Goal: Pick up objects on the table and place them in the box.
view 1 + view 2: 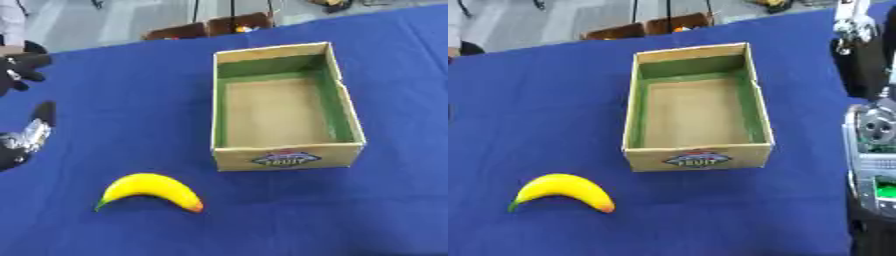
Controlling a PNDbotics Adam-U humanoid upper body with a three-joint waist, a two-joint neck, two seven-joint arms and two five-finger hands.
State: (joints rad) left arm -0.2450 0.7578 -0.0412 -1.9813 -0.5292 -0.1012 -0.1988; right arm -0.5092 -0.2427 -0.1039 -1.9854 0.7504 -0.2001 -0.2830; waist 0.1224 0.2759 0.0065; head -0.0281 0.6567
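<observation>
1. Open blue table [131, 100] all round the banana [149, 190]; it lies near the front edge, left of the box [284, 107], well apart.
2. My left hand [31, 132] at the left edge, fingers straight, holding nothing. My right hand: at the right edge, how far open I can't tell, holding nothing.
3. Box upright, nothing inside.

**Banana and open box on the blue cloth**

A yellow banana [149, 190] lies flat on the blue table, arched upward, its green stem end at the lower left and a reddish tip at the right. It sits near the front left corner of the box, apart from it. The cardboard box [286, 156] stands upright and open-topped, green along its inner walls, its brown floor bare, with a "FRUIT" label on the near side.
</observation>
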